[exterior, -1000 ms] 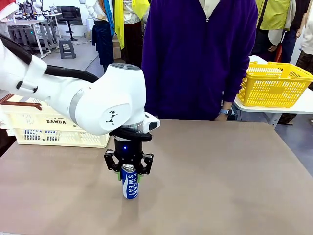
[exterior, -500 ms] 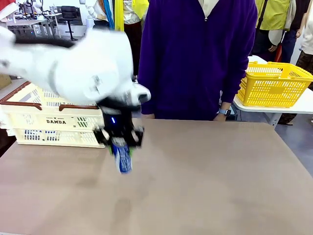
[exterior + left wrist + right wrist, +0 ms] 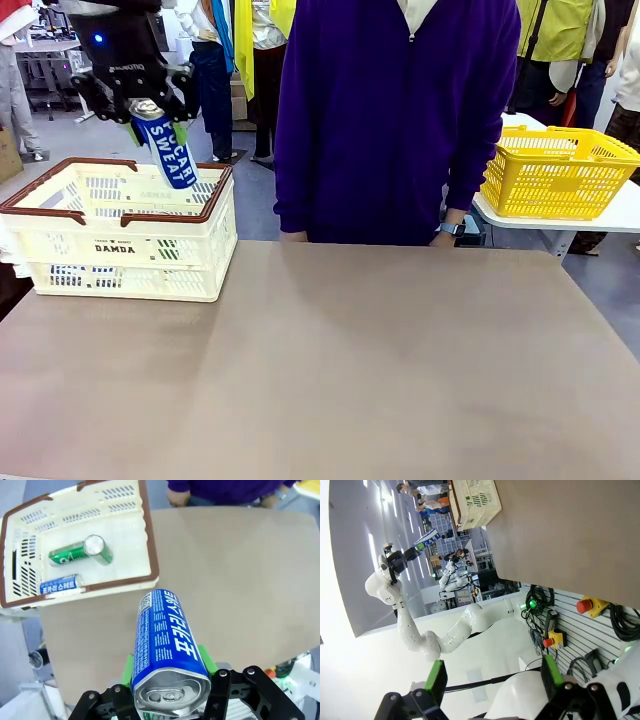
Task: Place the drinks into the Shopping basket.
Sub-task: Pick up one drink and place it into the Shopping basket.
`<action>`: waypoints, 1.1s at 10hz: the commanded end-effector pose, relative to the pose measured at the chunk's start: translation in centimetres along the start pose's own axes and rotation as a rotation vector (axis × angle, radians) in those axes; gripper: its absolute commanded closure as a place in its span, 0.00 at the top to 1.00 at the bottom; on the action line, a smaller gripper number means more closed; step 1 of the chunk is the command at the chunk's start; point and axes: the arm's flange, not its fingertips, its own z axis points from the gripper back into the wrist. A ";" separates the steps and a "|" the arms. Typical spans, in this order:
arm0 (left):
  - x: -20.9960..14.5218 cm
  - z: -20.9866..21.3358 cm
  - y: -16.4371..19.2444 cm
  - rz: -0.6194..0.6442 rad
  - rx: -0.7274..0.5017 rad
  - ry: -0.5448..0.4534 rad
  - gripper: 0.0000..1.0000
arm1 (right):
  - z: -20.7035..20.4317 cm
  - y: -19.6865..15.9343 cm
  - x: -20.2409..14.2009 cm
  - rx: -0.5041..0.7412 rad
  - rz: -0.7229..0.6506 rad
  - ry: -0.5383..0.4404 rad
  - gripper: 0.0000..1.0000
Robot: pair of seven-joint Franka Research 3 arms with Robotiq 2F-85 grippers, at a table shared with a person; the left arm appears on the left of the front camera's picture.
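My left gripper is shut on the top of a blue "SWEAT" can, which hangs tilted above the cream Shopping basket at the table's left. In the left wrist view the blue can sits between the green pads. Below and beyond it is the basket, with two green cans and a second blue can on its floor. My right gripper is open with nothing between its fingers, off the table's side. Far off in that view is the held can.
A person in a purple top stands at the table's far edge, hands low by the edge. A yellow mesh basket sits on a separate white table at the right. The brown tabletop is bare.
The left gripper has lifted the blue can off the middle of the table and carried it up and to the left, over the basket. The right gripper has stayed open.
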 end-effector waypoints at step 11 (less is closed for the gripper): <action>16.5 -16.3 5.5 -0.196 -0.048 0.124 0.00 | -0.1 0.3 -0.2 0.015 -0.005 -0.003 1.00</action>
